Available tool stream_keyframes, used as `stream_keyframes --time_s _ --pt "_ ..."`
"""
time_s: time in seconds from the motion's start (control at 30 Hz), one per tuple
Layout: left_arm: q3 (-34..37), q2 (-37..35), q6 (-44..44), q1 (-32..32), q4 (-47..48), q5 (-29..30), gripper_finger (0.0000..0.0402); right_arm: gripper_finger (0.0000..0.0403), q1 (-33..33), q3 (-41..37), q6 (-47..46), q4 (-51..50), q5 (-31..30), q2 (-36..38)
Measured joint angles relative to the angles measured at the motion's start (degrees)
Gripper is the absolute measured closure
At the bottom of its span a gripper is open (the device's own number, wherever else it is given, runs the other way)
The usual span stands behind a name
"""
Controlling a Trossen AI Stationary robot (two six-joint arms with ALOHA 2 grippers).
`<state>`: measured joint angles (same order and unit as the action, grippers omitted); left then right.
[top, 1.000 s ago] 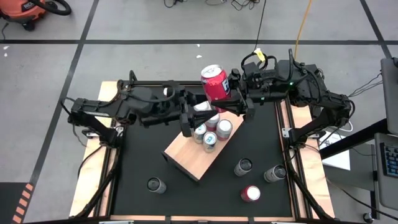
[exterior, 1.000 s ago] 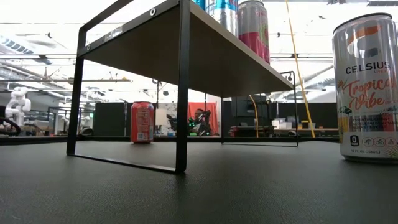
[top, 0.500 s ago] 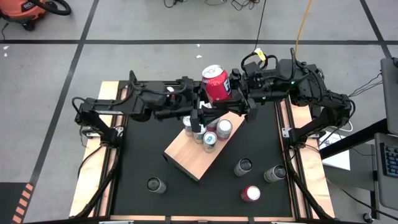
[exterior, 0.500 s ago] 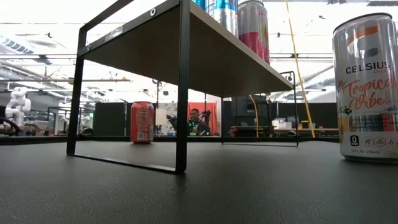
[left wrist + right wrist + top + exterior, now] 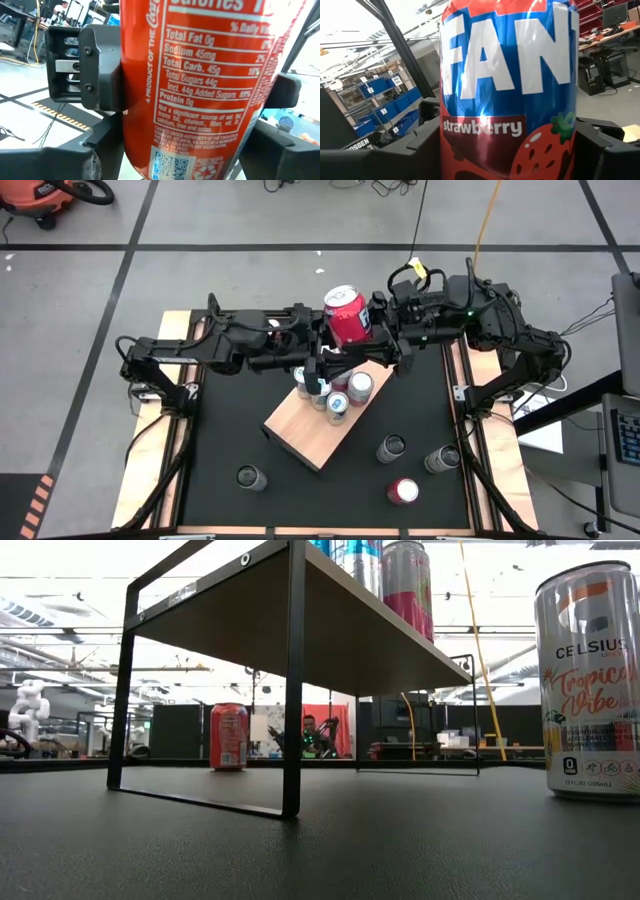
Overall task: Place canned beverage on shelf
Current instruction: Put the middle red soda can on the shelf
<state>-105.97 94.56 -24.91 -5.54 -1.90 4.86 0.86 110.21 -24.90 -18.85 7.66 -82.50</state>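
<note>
A red Fanta strawberry can [image 5: 345, 313] is held high above the far end of the tan wooden shelf [image 5: 305, 430]. My right gripper [image 5: 378, 330] comes from the table's right and is shut on the can. My left gripper [image 5: 324, 362] comes from the left and closes on the same can lower down. Several cans [image 5: 333, 392] stand upright on the shelf's far end; they also show on top of it in the low view [image 5: 405, 580]. The shelf stands on a black frame [image 5: 293, 690]. My left gripper has its two fingers [image 5: 102, 152] against opposite sides of the can's lower wall [image 5: 150, 150], coming level from the table's left. The can stands upright between them, clear of the shelf. My right gripper pinches the can's side wall [image 5: 470, 150] between its two fingers [image 5: 417, 150], level, from the table's right. In the left wrist view its fingers [image 5: 85, 65] sit on the can's middle, above my left fingers. The can is upright and lifted clear.
Loose cans stand on the black tabletop: one near left [image 5: 248, 477], three near right [image 5: 391, 448] [image 5: 441, 460] [image 5: 403, 491]. In the low view a Celsius can [image 5: 590, 690] stands close on the right and a red can [image 5: 229, 737] farther back.
My left gripper has moved from beside the shelf's cans toward the table's right and up to the held can, then kept still there. The can and my right gripper have stayed in place.
</note>
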Motion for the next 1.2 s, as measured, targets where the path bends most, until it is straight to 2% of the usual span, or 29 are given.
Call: stream_keyframes --time_s 0.13,0.27,0.57,0.77,1.2 --pt "0.0 0.0 0.25 0.0 0.26 -0.31 0.0114 0.0121 0.0 0.0 0.3 0.0 0.02 -0.22" --pt "0.0 -0.02 0.28 -0.04 1.29 -1.22 0.0115 0.0101 0.0 -0.04 0.9 -0.59 0.07 0.45" --pt "0.0 0.0 0.18 0.04 1.91 -6.53 0.0116 0.0045 -0.44 -0.22 1.78 -4.65 0.2 4.03" --pt "0.0 -0.02 4.66 -0.11 2.97 -11.35 0.0116 0.0026 -0.5 -0.17 0.01 -5.07 0.02 6.65" --pt "0.0 -0.02 6.21 0.83 12.01 -12.34 0.0117 0.0012 1.62 -0.13 0.6 -5.83 3.0 6.2"
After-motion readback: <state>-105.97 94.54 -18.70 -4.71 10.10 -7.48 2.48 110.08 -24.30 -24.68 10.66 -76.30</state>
